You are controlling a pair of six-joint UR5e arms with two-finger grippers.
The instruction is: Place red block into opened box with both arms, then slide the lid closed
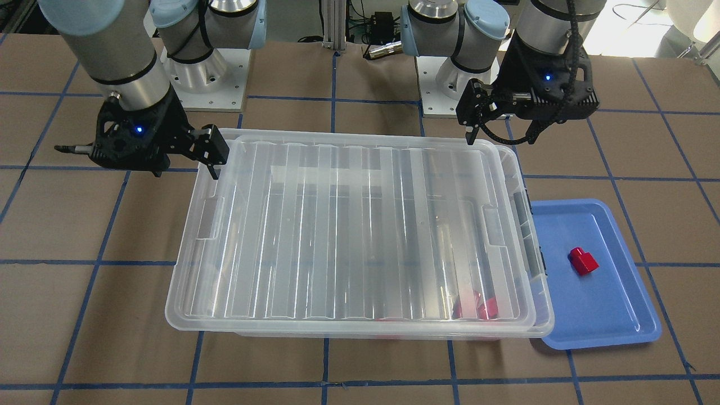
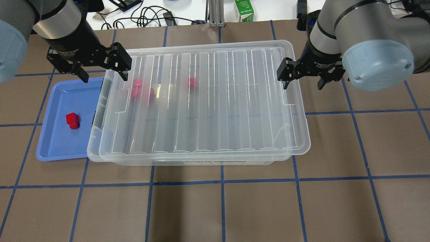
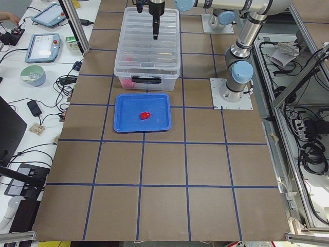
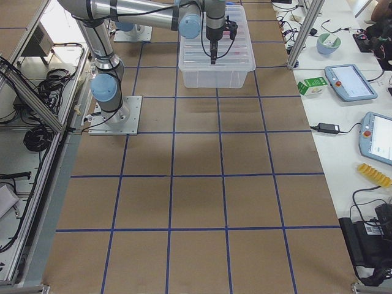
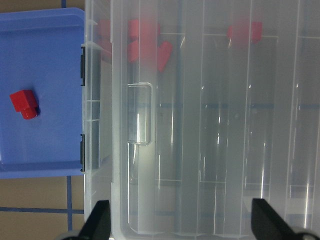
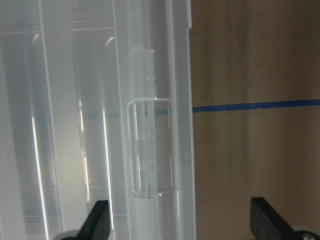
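Observation:
The clear box (image 2: 201,162) stands mid-table under its ribbed lid (image 2: 208,101), which sits shifted toward my right and leaves a narrow strip uncovered at the latch end. One red block (image 2: 72,120) lies on the blue tray (image 2: 53,141) outside the box. Other red blocks (image 2: 137,89) show blurred through the lid. My left gripper (image 2: 101,68) hangs open above the lid's tray-side far corner, both fingers over the lid. My right gripper (image 2: 304,78) is open at the lid's opposite end, its inner finger beside the rim. Neither holds anything.
The blue tray touches the box's latch end on my left. Cables and a green carton (image 2: 244,11) lie beyond the far table edge. Tablets (image 3: 45,46) rest on a side bench. Brown table with blue tape lines spreads in front of the box.

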